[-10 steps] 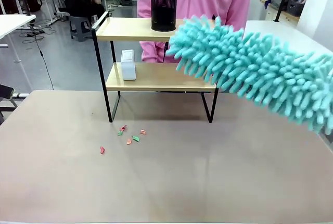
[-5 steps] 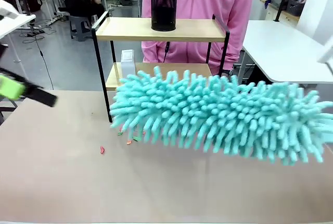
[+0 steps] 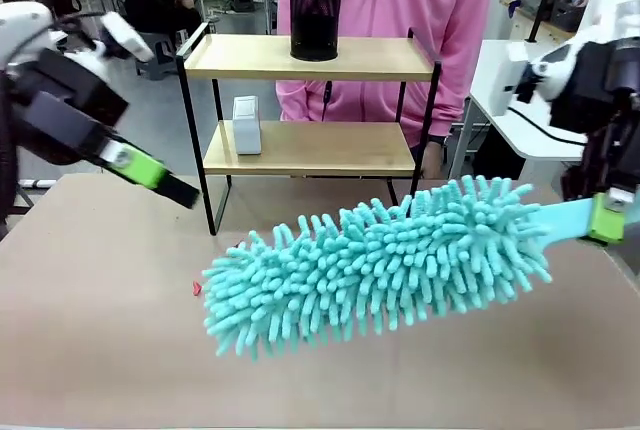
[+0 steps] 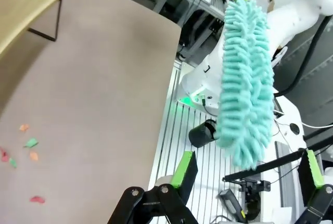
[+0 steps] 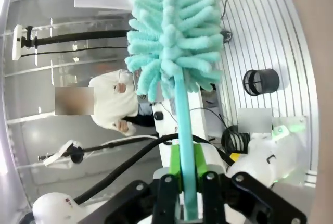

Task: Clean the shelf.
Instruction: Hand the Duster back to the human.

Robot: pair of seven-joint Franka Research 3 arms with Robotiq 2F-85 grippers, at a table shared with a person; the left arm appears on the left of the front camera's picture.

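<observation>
Gripping the duster (image 3: 380, 260) by its handle end, the right gripper (image 3: 607, 218) holds it high over the table (image 3: 100, 350), in front of the shelf (image 3: 380, 55) at the far side. The left gripper (image 4: 248, 160) hangs spread and empty. Careless sweeps could topple the cup (image 3: 315, 20) or box (image 3: 246, 123).
</observation>
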